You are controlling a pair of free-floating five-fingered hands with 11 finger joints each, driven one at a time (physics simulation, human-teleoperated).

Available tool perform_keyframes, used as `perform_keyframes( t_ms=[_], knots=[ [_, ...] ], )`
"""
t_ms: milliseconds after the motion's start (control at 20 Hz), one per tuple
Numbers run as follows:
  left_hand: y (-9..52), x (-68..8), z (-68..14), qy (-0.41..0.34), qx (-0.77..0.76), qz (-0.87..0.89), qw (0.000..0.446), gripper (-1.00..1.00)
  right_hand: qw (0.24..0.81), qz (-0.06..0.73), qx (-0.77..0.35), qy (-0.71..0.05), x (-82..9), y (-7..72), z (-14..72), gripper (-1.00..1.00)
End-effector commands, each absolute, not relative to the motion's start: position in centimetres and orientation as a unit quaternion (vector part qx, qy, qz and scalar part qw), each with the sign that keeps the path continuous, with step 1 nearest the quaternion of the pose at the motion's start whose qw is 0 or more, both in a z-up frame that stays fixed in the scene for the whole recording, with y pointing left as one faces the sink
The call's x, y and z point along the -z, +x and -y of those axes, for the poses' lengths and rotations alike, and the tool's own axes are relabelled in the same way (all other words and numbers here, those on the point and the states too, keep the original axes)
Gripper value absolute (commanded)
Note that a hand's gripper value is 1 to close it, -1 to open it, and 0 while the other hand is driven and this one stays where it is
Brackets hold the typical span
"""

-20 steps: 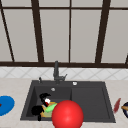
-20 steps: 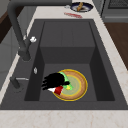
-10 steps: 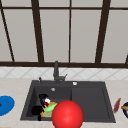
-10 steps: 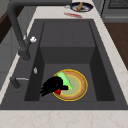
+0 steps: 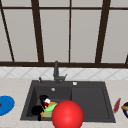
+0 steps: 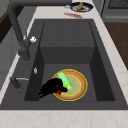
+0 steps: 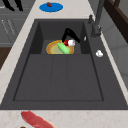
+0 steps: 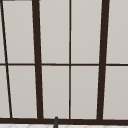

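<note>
One sink, one faucet, one red ball — three plates: yellow, blue, dark-rimmed.

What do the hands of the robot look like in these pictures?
The hand in the sink basin is plain matte black and human-shaped, with slim fingers. It floats free, with no arm, sleeve or cable attached. I see no markings on it.

The robot hand down in the basin is plain matte black all over, human-shaped, with slim tapering fingers and no arm or wrist behind it. I see no cables, screws or markings on it. From the right side it shows as thin black curved fingers.
</note>
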State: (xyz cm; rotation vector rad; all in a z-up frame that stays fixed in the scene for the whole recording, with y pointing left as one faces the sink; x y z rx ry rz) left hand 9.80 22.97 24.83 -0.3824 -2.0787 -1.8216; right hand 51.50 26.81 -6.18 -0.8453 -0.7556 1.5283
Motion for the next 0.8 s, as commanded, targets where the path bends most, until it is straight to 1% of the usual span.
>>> perform_keyframes(
  t_ms=[0,300,350,450,750],
  knots=[
    [9.8,-24.8,-23.0,-0.135,0.643,0.734,0.175,0.0,0.587,0.363,-0.631,-0.354,7.8,51.5,-26.3,-1.0],
    [9.8,-24.8,-23.0,-0.135,0.643,0.734,0.175,0.0,0.603,0.337,-0.649,-0.319,7.4,51.7,-25.1,-1.0],
    [9.8,-24.8,-23.0,-0.135,0.643,0.734,0.175,0.0,0.604,0.331,-0.653,-0.314,7.3,51.8,-25.3,1.0],
    [9.8,-24.8,-23.0,-0.135,0.643,0.734,0.175,0.0,0.606,0.313,-0.663,-0.307,6.6,52.2,-25.7,1.0],
    [9.8,-24.8,-23.0,-0.135,0.643,0.734,0.175,0.0,0.6,0.311,-0.659,-0.33,5.3,52.2,-25.5,1.0]
  ],
)
